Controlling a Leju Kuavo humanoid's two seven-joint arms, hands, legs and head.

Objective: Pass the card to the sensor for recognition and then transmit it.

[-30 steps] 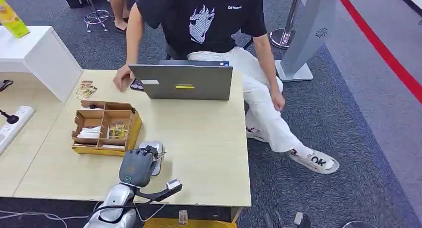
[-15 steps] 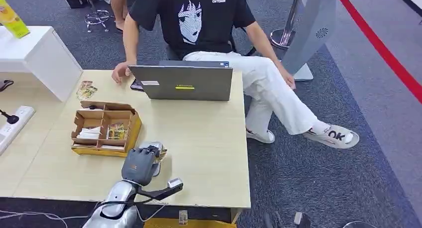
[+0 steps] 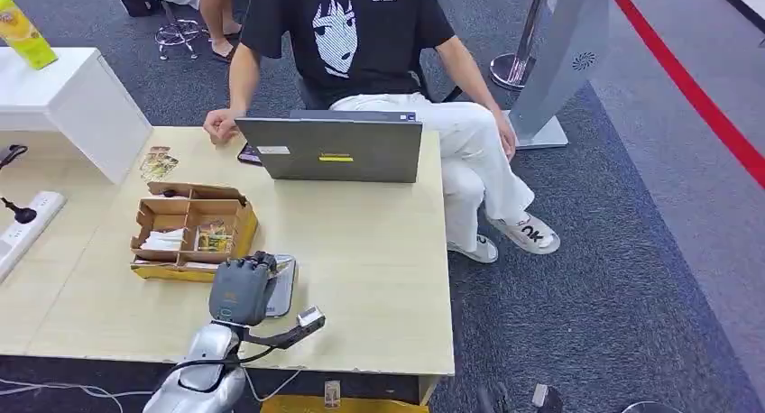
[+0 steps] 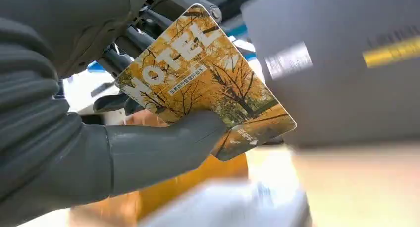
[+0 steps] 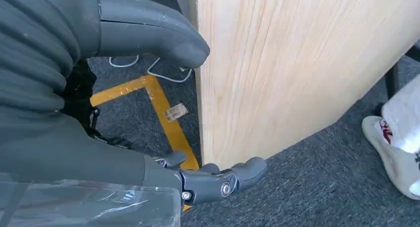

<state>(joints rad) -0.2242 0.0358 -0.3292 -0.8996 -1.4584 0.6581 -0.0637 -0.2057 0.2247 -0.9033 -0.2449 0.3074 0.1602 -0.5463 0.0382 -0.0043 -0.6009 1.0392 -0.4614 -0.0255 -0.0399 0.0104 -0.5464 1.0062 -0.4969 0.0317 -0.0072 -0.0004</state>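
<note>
My left hand point(image 3: 241, 289) hovers low over the near part of the wooden table point(image 3: 370, 251), just in front of the cardboard box. It grips a yellow hotel card point(image 4: 208, 78) printed with autumn trees, pinched between the thumb point(image 4: 163, 147) and the darker fingers. In the head view only a sliver of the card point(image 3: 285, 267) pokes out past the fingers. The flat grey sensor point(image 3: 282, 289) lies on the table directly to the right of this hand, partly under it. My right hand point(image 5: 74, 113) hangs beside the table's edge, fingers apart and holding nothing.
A divided cardboard box point(image 3: 191, 228) with cards stands left of centre. A grey laptop point(image 3: 334, 148) sits at the far edge, with a person seated behind it, one hand point(image 3: 219, 124) on the table. Loose cards point(image 3: 157, 164), a white cabinet point(image 3: 68, 97) and a power strip point(image 3: 20, 225) lie left.
My left hand has shifted slightly left with the card, uncovering more of the sensor. The person has turned to face the table and drawn one outstretched leg partly in.
</note>
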